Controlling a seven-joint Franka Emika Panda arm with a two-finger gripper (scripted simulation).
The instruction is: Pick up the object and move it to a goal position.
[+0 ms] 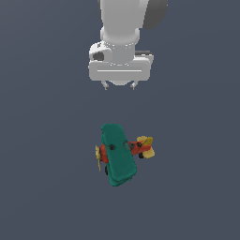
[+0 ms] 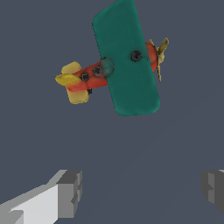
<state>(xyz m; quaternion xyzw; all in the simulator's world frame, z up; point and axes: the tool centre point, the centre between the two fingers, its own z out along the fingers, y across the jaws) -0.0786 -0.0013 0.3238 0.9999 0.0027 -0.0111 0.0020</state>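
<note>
The claw (image 1: 119, 86) hangs wide open and empty, apart from the toy plane (image 1: 121, 153), whose broad wing may be too wide and slip if gripped.

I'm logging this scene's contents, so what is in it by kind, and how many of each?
Toy biplane: 1
Gripper, open, above the plane and not touching it: 1
Total: 2
</note>
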